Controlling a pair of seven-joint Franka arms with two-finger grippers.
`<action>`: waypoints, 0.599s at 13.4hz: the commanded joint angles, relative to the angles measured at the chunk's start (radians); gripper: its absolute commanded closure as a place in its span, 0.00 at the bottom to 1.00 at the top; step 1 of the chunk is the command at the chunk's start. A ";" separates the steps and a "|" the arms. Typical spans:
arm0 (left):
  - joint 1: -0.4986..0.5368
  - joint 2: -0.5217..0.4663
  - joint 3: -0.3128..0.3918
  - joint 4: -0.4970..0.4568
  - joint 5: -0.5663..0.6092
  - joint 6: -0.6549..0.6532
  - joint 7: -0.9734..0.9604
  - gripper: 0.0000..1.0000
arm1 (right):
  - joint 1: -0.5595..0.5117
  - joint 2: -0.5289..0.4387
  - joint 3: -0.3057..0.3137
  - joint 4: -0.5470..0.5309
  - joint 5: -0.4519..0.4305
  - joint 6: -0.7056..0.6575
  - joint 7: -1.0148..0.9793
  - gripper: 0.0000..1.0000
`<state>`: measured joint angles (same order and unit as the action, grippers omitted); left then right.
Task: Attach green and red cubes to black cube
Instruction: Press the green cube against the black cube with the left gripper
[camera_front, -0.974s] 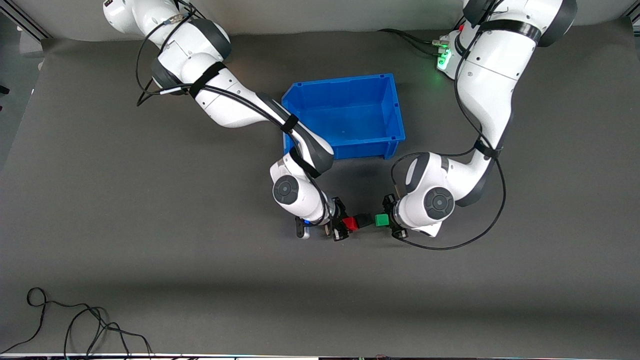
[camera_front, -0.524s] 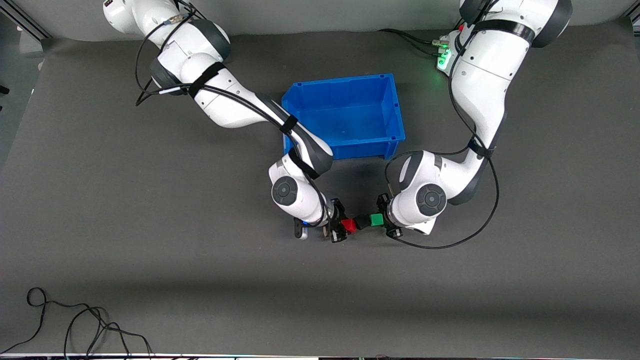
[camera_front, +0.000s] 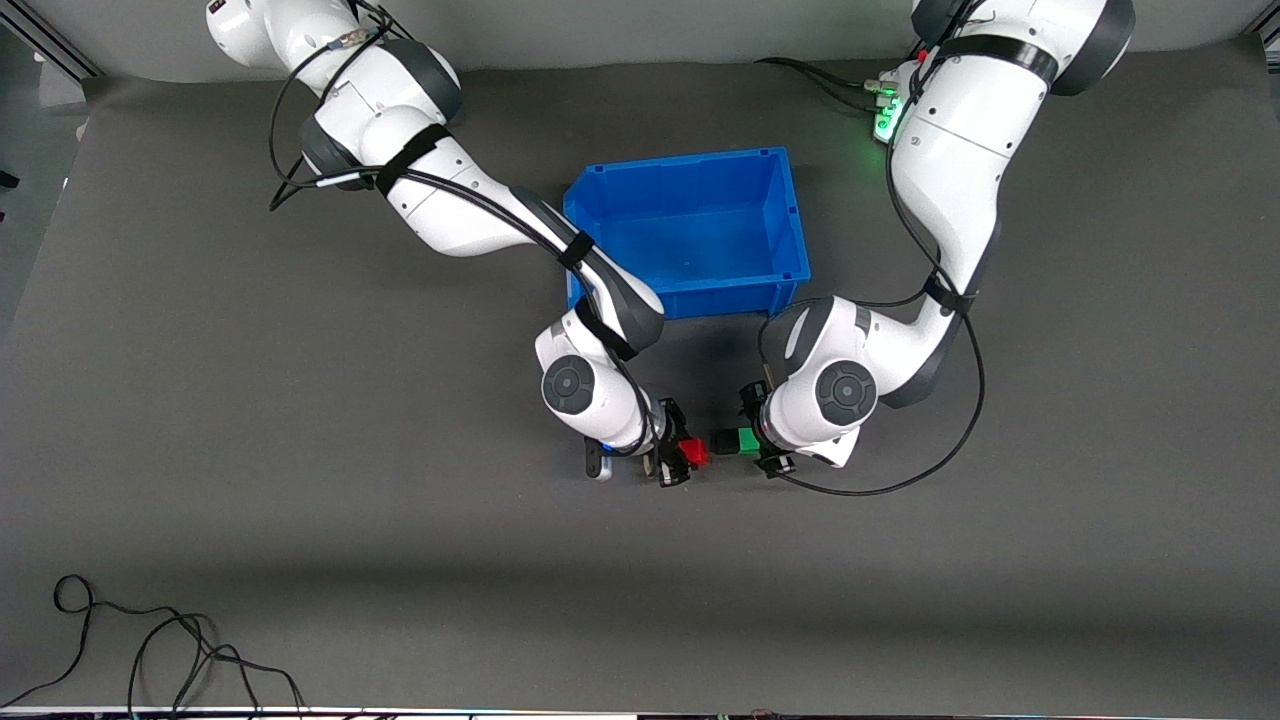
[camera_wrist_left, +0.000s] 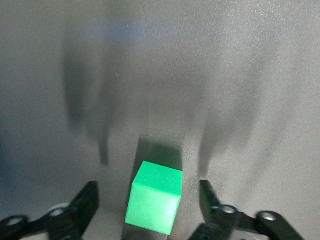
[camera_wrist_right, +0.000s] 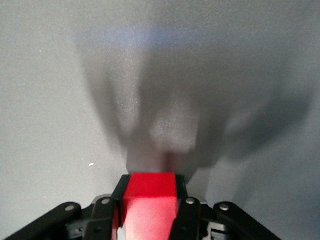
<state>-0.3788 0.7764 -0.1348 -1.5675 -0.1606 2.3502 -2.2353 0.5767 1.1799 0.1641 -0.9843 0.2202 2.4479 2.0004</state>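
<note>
Dark grey matte surface (camera_front: 300, 480) fills the front view; a blue plastic open-top bin (camera_front: 790, 215) sits upper centre of the frame. Just below the bin, at frame centre, both arms reach in low. Right gripper (camera_front: 682, 455) – arm coming from the top-left base – has its jaws clamped tight on the small bright red cube (camera_front: 693, 452); the right wrist view shows the same red cube (camera_wrist_right: 150, 202) squeezed between the two black fingers (camera_wrist_right: 186, 212) at the bottom centre of that frame. Left gripper (camera_front: 757, 441), arm from the top-right base, sits just beside it toward the frame's right, jaws spread wide with clear gaps on both sides of the small bright green cube (camera_front: 746, 441) – nothing gripped. In the left wrist view the green cube (camera_wrist_left: 154, 196) sits bottom centre, between the parted fingers (camera_wrist_left: 85, 202) and touching neither. The tiny matte black cube (camera_front: 724, 441) sits against the green one on the side facing the red cube, with a small gap between black and red. A loose black cable (camera_front: 150, 640) coils in the lower-left corner.
</note>
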 joint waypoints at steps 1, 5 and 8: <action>-0.008 0.015 0.020 0.044 0.013 -0.020 -0.015 0.00 | 0.012 0.010 -0.011 0.032 0.005 -0.024 0.029 0.82; -0.002 0.009 0.047 0.099 0.016 -0.096 -0.014 0.00 | 0.014 0.010 -0.003 0.032 0.005 -0.023 0.047 0.82; 0.040 0.003 0.060 0.184 0.032 -0.176 -0.001 0.00 | 0.025 0.010 -0.001 0.032 0.005 -0.024 0.060 0.82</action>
<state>-0.3629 0.7768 -0.0796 -1.4570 -0.1555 2.2386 -2.2346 0.5811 1.1800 0.1674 -0.9827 0.2202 2.4455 2.0244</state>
